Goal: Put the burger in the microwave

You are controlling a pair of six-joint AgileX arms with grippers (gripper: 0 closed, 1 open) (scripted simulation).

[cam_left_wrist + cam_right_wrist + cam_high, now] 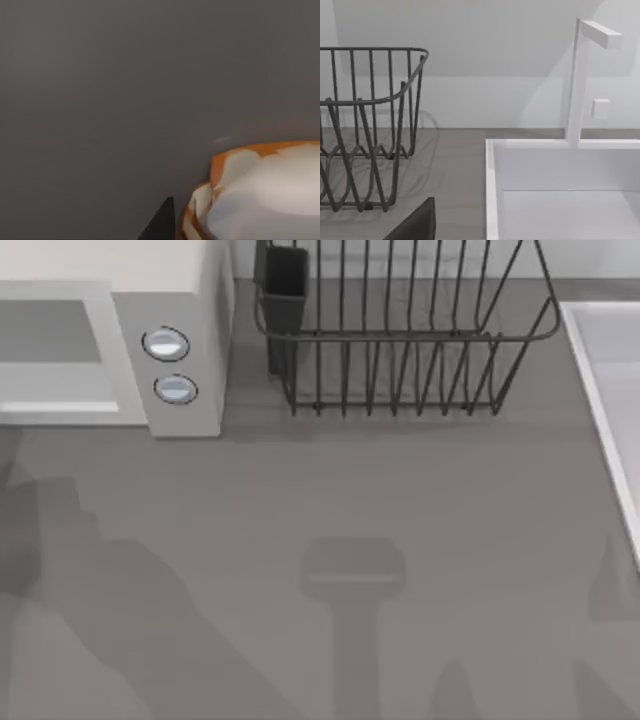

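The burger [260,195], orange with a pale glossy top, looms very close in the left wrist view against a plain grey surface. A dark tip of my left gripper [160,222] sits right beside it; whether it grips the burger I cannot tell. The microwave [185,290], white with a grey cavity and two round silver-blue buttons [165,344], stands at the table's back left in the top view. A dark piece of my right gripper [415,222] shows in the right wrist view, facing the dish rack and sink.
A dark wire dish rack [400,340] with a dark cup holder [283,285] stands at the back middle. A white sink [610,390] with a white faucet [580,80] lies along the right edge. Arm shadows fall on the grey table [300,490].
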